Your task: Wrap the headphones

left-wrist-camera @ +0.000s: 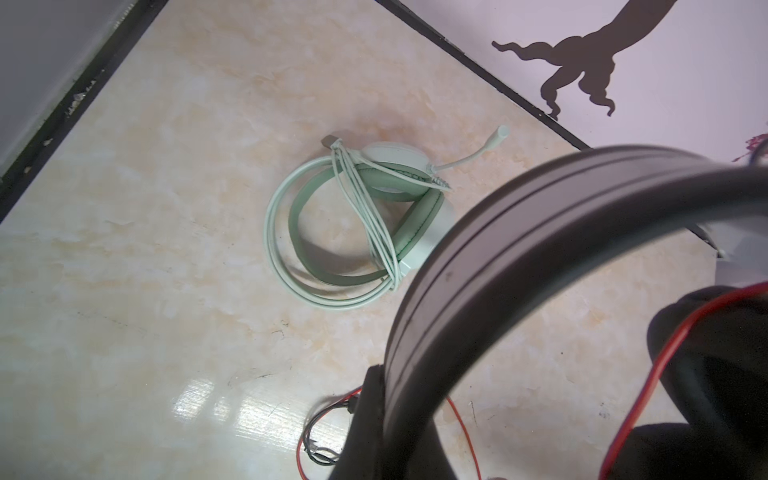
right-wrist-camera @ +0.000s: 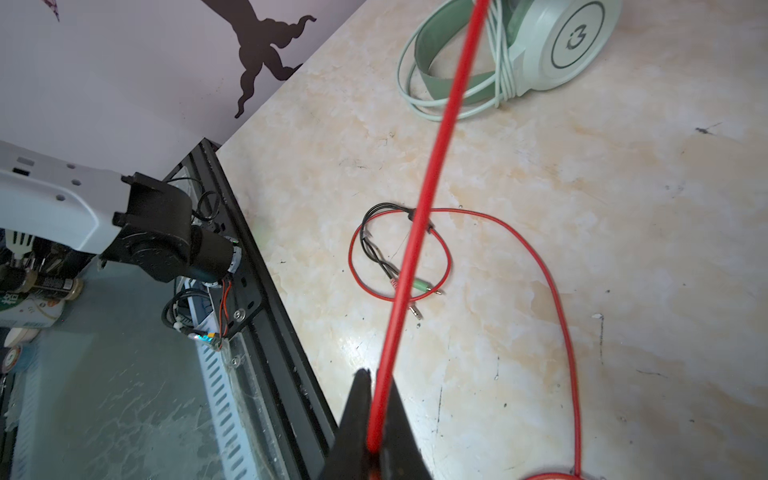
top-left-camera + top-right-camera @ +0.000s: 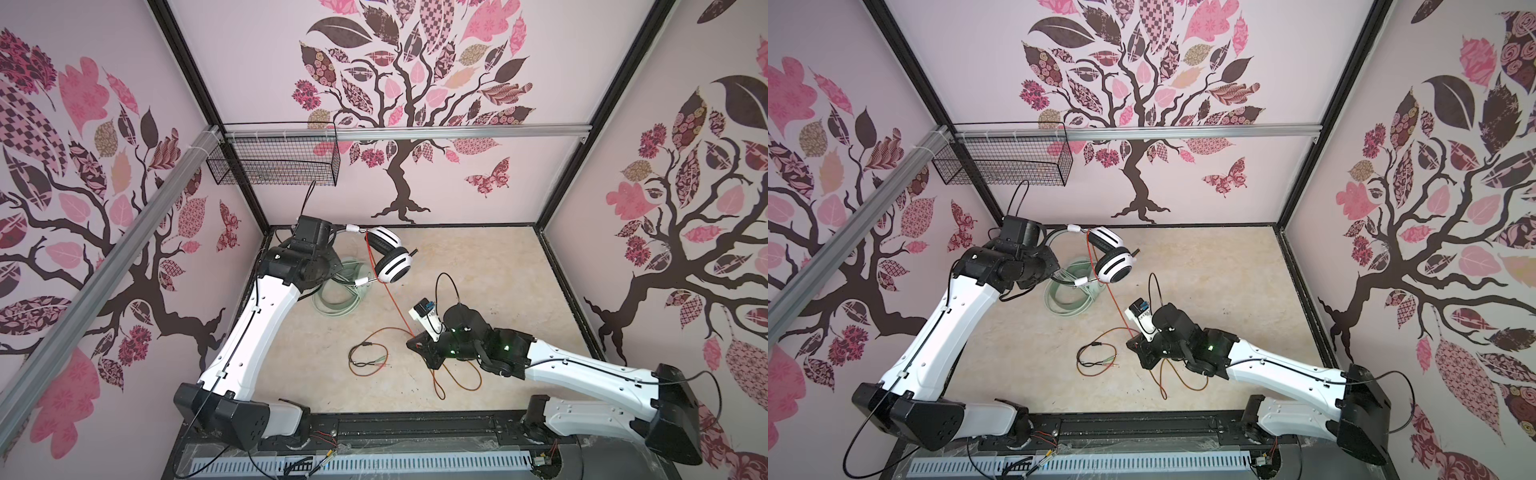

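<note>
**Operator:** What lies around the work area?

**Technician:** In both top views you will see a wire basket point(image 3: 274, 162) on the back wall at 11 o'clock, above the worktop point(image 3: 498, 266). The mint-green headset point(image 2: 577, 41) lies on the worktop at 10 o'clock, partly hidden under the left arm. Slack from the orange-red cable point(image 2: 425, 199) lies loose at 5 and 7 o'clock from the worktop centre. The 7 o'clock loop ends in thin black leads with plugs point(image 2: 415, 286).

**Operator:** What is the state of each claw?

**Technician:** The left claw point(image 1: 395, 399) is pressed together on the black band of the white-and-black headset point(image 3: 390, 257) and holds it off the worktop at 11 o'clock. The right claw point(image 2: 374, 428), near the centre, is pinching the orange-red cable. That cable runs straight and taut from the raised headset down to the right claw, crossing above the 7 o'clock loop.

**Operator:** How do the headsets look?

**Technician:** The mint-green headset lies flat. Its pale cable is wound in several turns across the band and one ear cup, and its microphone boom point(image 1: 469, 156) sticks out to one side. The white-and-black headset has white cups with black slots. Its cable is partly wound around it.
</note>
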### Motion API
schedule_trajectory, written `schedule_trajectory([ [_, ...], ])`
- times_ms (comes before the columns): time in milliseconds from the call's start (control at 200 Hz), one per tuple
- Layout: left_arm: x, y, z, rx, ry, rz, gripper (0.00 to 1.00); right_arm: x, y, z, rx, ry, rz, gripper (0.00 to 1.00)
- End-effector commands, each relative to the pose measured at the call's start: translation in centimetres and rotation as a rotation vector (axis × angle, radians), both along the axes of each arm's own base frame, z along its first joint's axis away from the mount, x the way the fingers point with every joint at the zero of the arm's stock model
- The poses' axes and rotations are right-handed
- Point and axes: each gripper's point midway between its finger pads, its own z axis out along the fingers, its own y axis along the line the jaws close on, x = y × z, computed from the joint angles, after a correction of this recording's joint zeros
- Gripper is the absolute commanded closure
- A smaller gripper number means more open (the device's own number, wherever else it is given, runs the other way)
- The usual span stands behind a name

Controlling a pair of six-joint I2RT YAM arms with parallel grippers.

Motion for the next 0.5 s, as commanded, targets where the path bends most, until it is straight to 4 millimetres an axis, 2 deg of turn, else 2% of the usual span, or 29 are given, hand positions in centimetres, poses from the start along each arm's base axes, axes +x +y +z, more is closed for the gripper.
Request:
schedule_trajectory([
  [0,0.7,0.7,0.7,0.016,-0.058,0.047,1.00,-0.4,-0.1,1.3,-0.085,-0.027,0.029,0.93],
  [305,-0.6,1.3,0.9,0.283,-0.041,0.046,1.00,2.9,-0.8,5.6,-0.296,-0.205,-0.002,0.92],
  [495,-1.2,1.6,0.3,0.391,0.000,0.011,1.00,6.0,-1.8,9.0,-0.379,-0.362,-0.101,0.92],
])
